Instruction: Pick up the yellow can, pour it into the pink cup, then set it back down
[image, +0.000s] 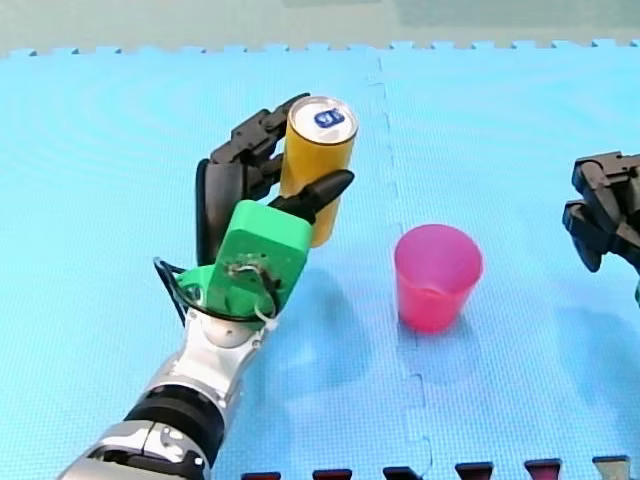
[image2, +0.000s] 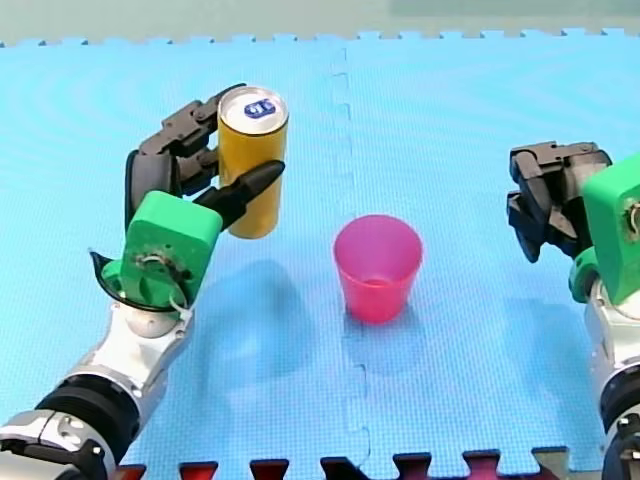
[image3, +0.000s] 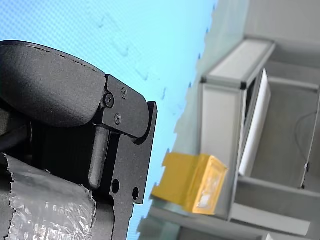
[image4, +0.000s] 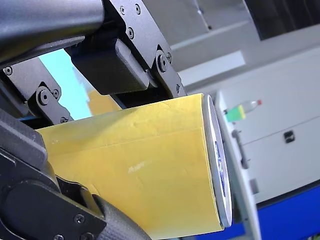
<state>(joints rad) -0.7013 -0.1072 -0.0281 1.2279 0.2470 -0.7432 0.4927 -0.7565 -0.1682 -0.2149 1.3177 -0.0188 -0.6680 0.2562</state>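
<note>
Now up off blue foam mat (image: 500, 100): tall yellow metal can (image: 318, 160), upright, clamped in left black three-finger hand (image: 245, 172), fingers behind, thumb across front. Likely held level to avoid early spill. Near pink plastic cup (image: 437, 275), on its left, not yet tilted. Right black hand (image2: 545, 200) at mat's right side, holding nothing, probably parked clear of pour.

We get bright, even light from above here. The left hand (image2: 185, 190) with the yellow can (image2: 250, 145) and the pink cup (image2: 377, 265) throw soft, pale shadows onto the blue foam mat (image2: 450, 100), on its near side. The can's silver lid glints a little.
</note>
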